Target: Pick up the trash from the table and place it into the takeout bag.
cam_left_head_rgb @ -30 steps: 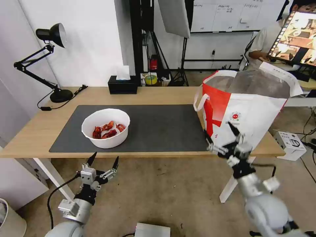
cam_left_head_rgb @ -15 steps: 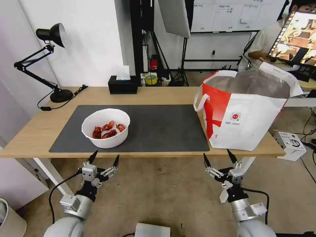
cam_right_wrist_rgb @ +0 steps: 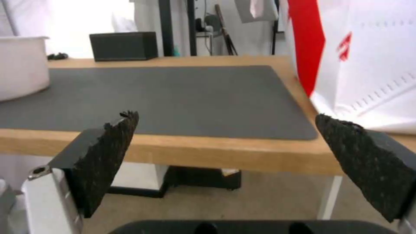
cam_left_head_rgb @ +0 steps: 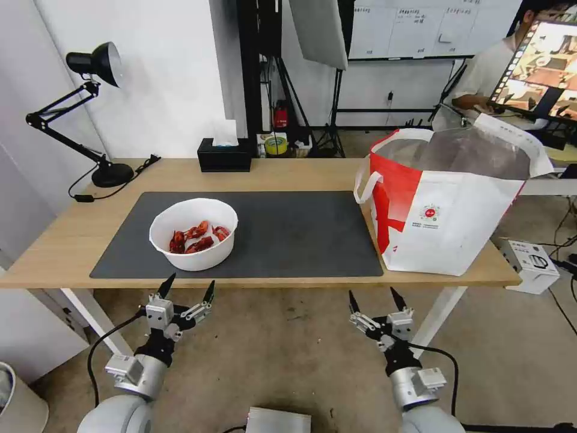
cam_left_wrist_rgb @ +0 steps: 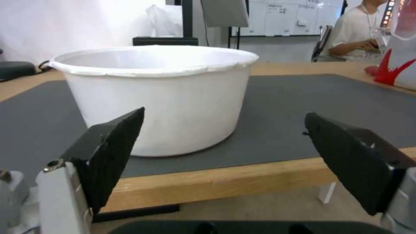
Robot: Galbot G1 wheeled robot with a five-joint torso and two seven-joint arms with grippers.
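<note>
My right gripper [cam_left_head_rgb: 371,297] has dropped from the bag [cam_left_head_rgb: 457,222] to lower centre, jaws wide, empty. Left gripper [cam_left_head_rgb: 187,287], open and empty, faces the bowl [cam_left_head_rgb: 193,233] left of centre on the table [cam_left_head_rgb: 288,171].

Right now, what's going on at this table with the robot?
Nothing is being held at this moment. The left tool and the right tool both are open just in front of the table's front edge. A white bowl with red shells inside sits on the dark mat, in front of the left tool. The takeout bag stands open at the table's right end.
</note>
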